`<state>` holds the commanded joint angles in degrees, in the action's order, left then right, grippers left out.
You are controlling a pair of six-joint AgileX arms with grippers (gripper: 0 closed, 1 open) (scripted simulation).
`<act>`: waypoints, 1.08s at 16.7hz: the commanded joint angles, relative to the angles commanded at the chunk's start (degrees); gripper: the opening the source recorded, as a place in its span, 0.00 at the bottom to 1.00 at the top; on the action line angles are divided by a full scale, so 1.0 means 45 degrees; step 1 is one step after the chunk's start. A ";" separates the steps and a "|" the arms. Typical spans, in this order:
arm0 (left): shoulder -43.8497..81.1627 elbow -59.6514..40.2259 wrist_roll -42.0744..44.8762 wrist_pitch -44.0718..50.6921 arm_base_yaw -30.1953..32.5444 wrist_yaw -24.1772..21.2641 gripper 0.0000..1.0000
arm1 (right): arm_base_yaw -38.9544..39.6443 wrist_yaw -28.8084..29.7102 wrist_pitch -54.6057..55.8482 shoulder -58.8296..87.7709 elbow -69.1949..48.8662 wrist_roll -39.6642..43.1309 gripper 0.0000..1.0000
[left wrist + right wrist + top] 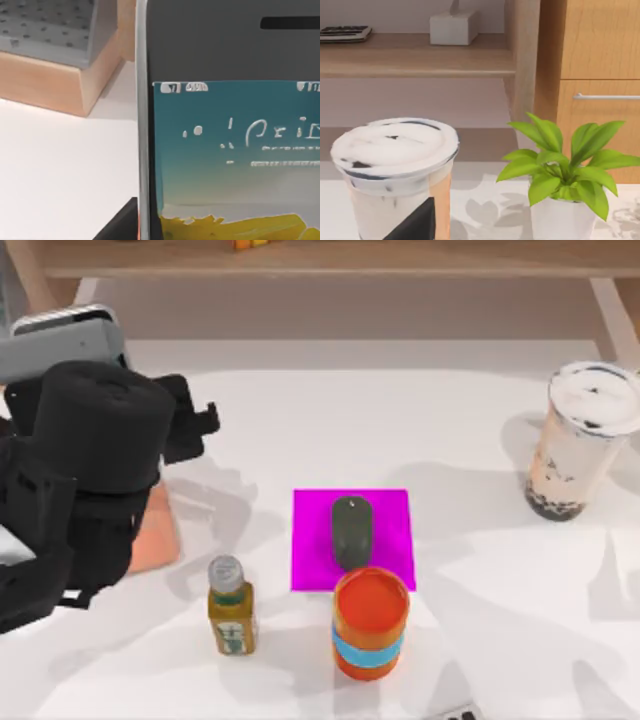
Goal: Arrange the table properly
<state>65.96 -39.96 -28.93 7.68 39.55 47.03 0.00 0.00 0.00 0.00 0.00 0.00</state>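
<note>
My left claw [200, 425] sits over the bench [470, 570] at its left; it holds a phone. The phone [230, 150] fills its wrist view.

Flat white table [470, 570], objects scattered

The phone [230, 150] is cut off by the left wrist view's edges, and the writing on its screen is too blurred to be read. In the top view, part of the orange pad [155, 530] is hidden under the left arm (whose end effector's fingers cannot be made out). The bubble tea cup [395, 175] is cut off at its base in the right wrist view.
</note>
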 joint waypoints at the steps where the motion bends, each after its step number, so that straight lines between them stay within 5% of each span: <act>1: 0.0124 0.0055 0.0216 -0.0461 -0.0127 -0.0180 0.00 | 0.0000 0.0000 0.0000 0.0000 0.0000 0.0000 1.00; 13: 0.1531 0.1073 0.0879 -0.2442 -0.1382 -0.1009 0.00 | 0.0000 0.0000 0.0000 0.0000 0.0000 0.0000 1.00; 18: 0.1531 0.1073 0.0879 -0.2442 -0.1382 -0.1009 0.38 | 0.0000 0.0000 0.0000 0.0000 0.0000 0.0000 1.00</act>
<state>72.85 -35.14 -24.97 -3.30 33.33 42.49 0.00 0.00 0.00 0.00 0.00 0.00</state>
